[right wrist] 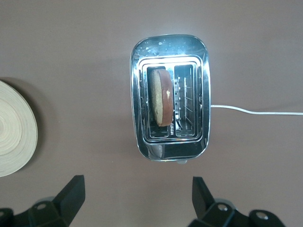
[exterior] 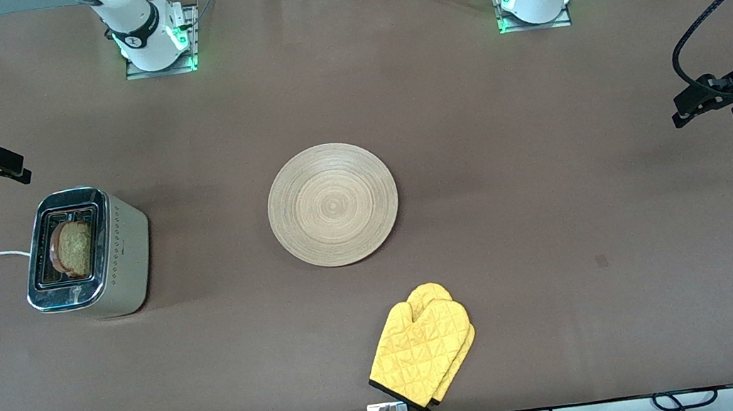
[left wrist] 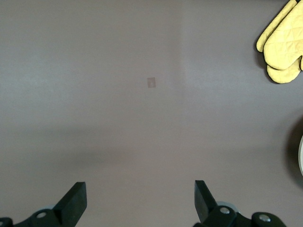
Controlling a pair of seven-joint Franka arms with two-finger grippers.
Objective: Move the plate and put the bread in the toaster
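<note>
The right gripper [right wrist: 136,198] hangs over the table by the toaster [exterior: 88,253], fingers wide apart and holding nothing. The left gripper [left wrist: 140,201] waits over bare table at its own end, also wide and holding nothing. The bread [right wrist: 162,97] already stands in one slot (leaning a bit). The plate [exterior: 332,204] sits mid-table. Best to keep both grippers well away from everything.

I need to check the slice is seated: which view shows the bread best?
The right wrist view: it looks straight down on the bread standing in one toaster slot. The front view shows it smaller, at an angle; the left wrist view misses it.
</note>
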